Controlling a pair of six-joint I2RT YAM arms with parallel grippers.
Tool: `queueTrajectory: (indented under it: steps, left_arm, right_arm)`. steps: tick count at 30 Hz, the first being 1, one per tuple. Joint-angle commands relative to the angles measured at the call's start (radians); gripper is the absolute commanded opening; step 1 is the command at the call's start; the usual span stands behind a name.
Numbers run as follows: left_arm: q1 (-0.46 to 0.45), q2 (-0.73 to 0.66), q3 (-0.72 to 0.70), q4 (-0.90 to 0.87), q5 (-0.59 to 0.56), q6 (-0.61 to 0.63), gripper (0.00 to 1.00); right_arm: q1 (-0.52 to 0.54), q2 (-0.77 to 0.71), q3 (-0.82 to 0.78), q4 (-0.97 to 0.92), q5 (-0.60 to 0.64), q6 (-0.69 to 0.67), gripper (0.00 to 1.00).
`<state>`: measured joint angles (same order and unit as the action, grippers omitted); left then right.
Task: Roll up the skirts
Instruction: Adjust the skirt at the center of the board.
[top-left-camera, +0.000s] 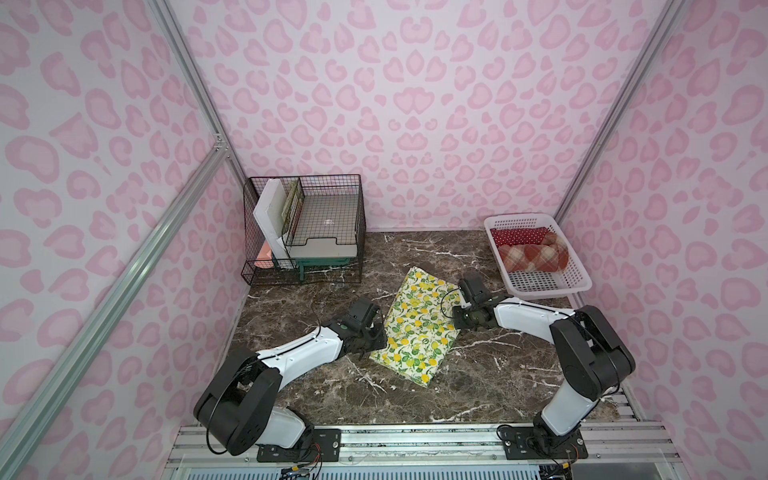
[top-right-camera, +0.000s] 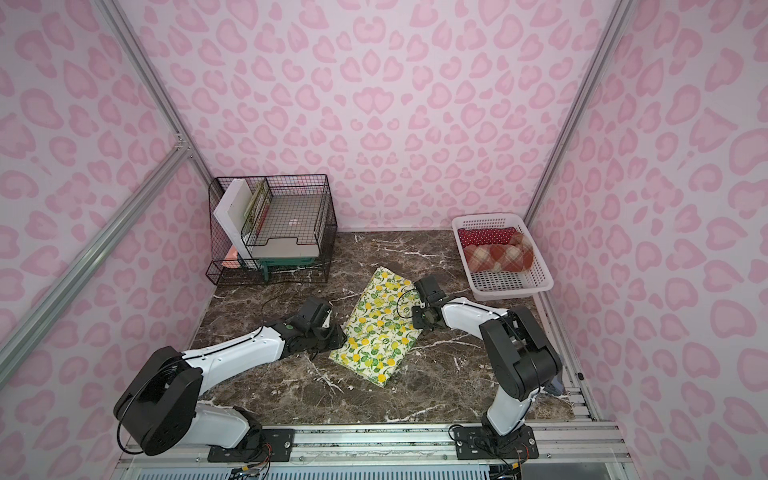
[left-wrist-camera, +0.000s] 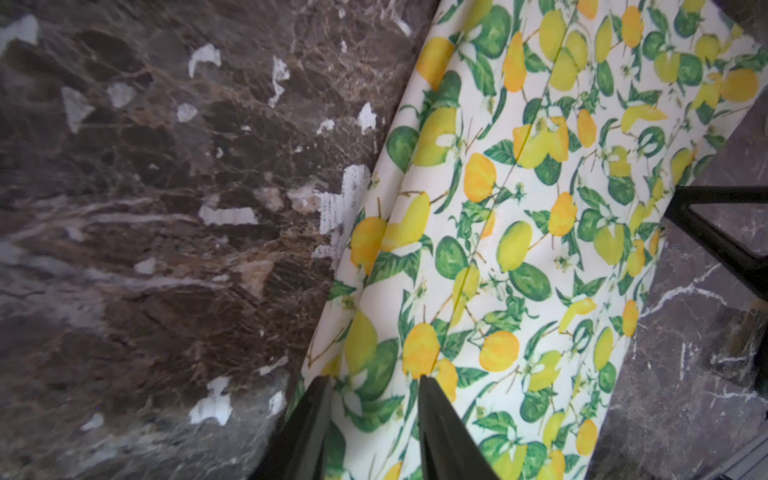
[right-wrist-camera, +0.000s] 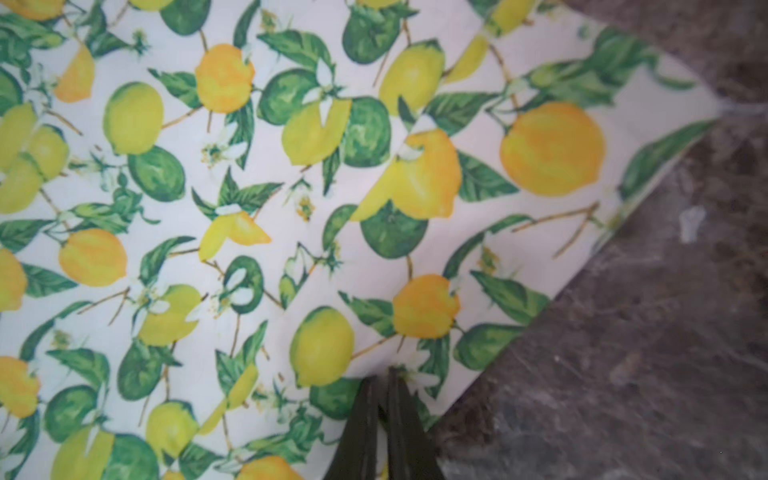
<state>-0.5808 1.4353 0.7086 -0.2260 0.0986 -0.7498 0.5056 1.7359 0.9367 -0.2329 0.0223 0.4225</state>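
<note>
Left wrist view: left gripper (left-wrist-camera: 372, 384), jaws parted, at one edge of the lemon skirt (left-wrist-camera: 519, 232). Right gripper (right-wrist-camera: 381, 376), closed, touches the opposite edge.

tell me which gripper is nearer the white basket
Right. The right gripper is at the lemon skirt edge that faces the basket, though apart from it; the left gripper is over the skirt's opposite edge, farther away.

Polka-dot skirt (top-left-camera: 517, 236) partly hidden behind plaid skirt (top-left-camera: 528, 257); lemon skirt (left-wrist-camera: 519, 249) cropped, wrist views.
</note>
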Motion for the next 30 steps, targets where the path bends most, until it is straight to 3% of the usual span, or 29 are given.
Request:
queueTrajectory:
  steps: [1,13,18,26,30]
  left_arm:
    - [0.003,0.006,-0.001,-0.023,-0.013,0.027,0.38]
    - [-0.004,-0.042,-0.081,-0.042,0.042,-0.017,0.37]
    - [-0.004,-0.080,-0.150,0.053,0.069,-0.038,0.38]
    - [0.004,-0.282,-0.099,-0.093,-0.048,-0.022,0.38]
    - [0.004,-0.294,-0.085,-0.012,0.102,-0.014,0.46]
  right_arm:
    - [-0.013,0.034,0.015,-0.011,0.021,-0.024,0.10]
    - [-0.042,0.180,0.177,0.015,-0.024,-0.064,0.10]
    - [-0.037,0.198,0.204,0.006,-0.028,-0.069,0.10]
    - [-0.037,0.191,0.205,-0.003,-0.025,-0.076,0.10]
    - [-0.031,0.190,0.210,-0.001,-0.031,-0.074,0.10]
